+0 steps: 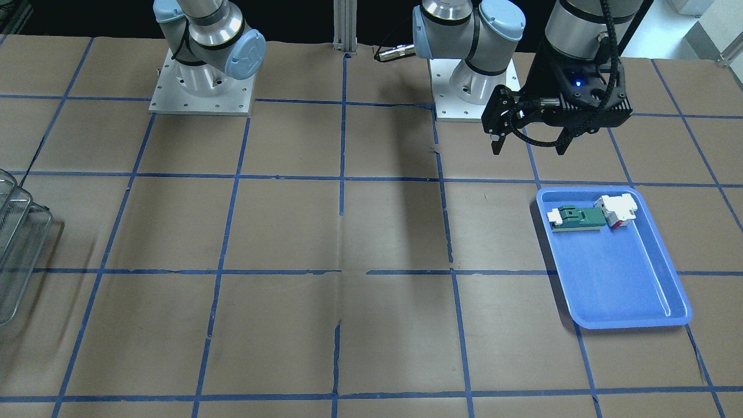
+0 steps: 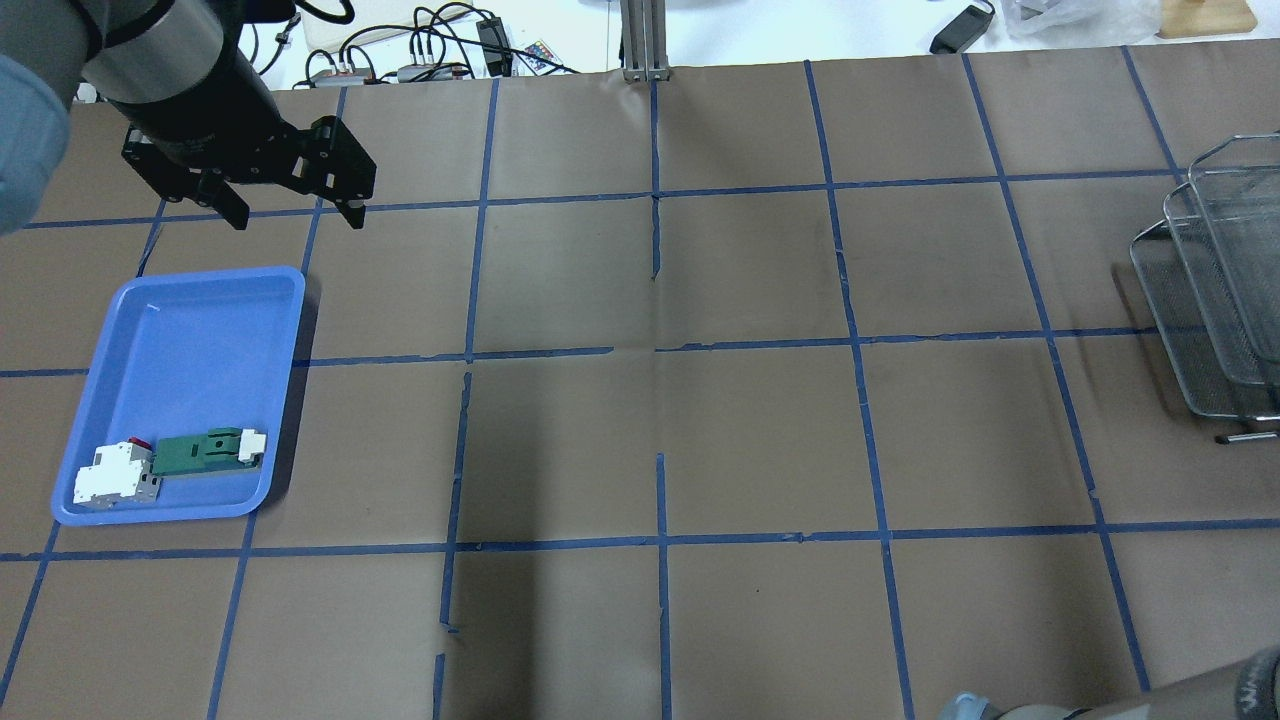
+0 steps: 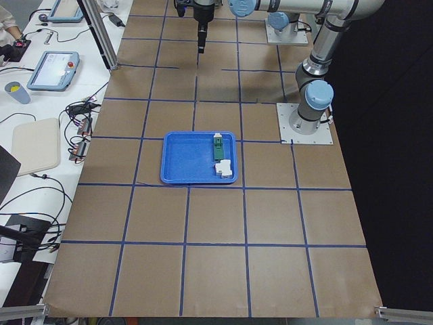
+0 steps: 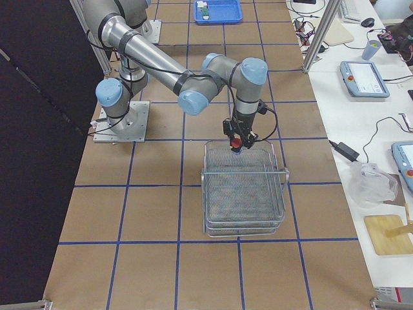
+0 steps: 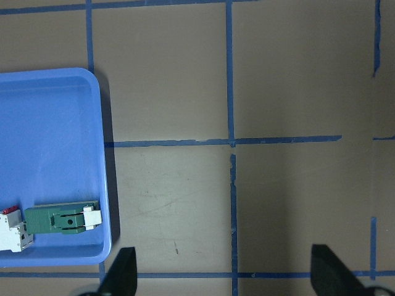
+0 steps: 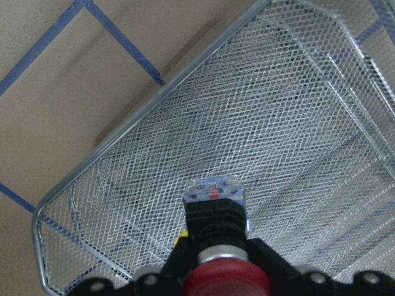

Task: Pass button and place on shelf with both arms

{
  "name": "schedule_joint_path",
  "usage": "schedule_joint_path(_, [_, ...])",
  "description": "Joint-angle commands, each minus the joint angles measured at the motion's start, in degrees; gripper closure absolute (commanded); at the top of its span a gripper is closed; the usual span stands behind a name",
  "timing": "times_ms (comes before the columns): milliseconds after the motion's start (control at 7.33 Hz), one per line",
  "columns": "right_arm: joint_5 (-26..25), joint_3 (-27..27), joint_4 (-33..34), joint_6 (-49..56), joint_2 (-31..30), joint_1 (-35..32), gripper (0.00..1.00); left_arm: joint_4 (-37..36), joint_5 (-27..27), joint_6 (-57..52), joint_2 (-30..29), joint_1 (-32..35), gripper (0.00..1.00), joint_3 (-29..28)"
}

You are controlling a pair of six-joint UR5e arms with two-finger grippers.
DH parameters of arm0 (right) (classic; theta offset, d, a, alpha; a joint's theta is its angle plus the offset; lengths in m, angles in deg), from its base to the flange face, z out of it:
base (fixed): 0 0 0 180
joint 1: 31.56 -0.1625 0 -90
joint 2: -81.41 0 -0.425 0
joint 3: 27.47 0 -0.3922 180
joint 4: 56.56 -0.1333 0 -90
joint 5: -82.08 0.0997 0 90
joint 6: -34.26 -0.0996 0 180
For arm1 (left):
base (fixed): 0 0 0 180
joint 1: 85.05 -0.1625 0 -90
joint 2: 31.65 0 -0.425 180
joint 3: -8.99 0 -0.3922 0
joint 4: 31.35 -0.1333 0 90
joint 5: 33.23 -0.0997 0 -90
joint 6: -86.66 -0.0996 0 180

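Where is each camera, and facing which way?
Front-facing: across the table, facing both arm bases; left end effector.
Overhead: behind the bases, looking forward; left end effector.
Exterior left: table's left end; left arm.
Exterior right: table's right end; right end effector holding red-capped black button over wire-mesh shelf.
Left wrist: downward; its fingertips.
Right wrist: down onto button, shelf.
Shared: blue plastic tray, all four exterior views.
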Motion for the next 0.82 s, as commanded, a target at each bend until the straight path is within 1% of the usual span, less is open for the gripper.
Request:
schedule_joint_path(0, [0.02, 0.00, 0.10, 0.00, 0.43, 0.05, 0.40, -0.01, 0.01, 1.77, 0.06, 0.21, 0.00, 0.26])
schedule_joint_path(136, [-0.06, 0.00, 0.10, 0.00, 0.43, -0.04, 0.22, -0.01, -0.07, 1.87, -0.12, 0.21, 0.00, 0.09])
schedule_joint_path(409, [-0.15, 0.00, 0.10, 0.00, 0.34, -0.04, 0.15, -0.19, 0.19, 1.87, 0.23, 0.12, 0.00, 0.35])
schedule_joint_path(682, [-0.15, 0.00, -0.60, 0.09, -0.88, 0.05, 0.13, -0.19, 0.19, 1.70, 0.23, 0.03, 0.00, 0.35])
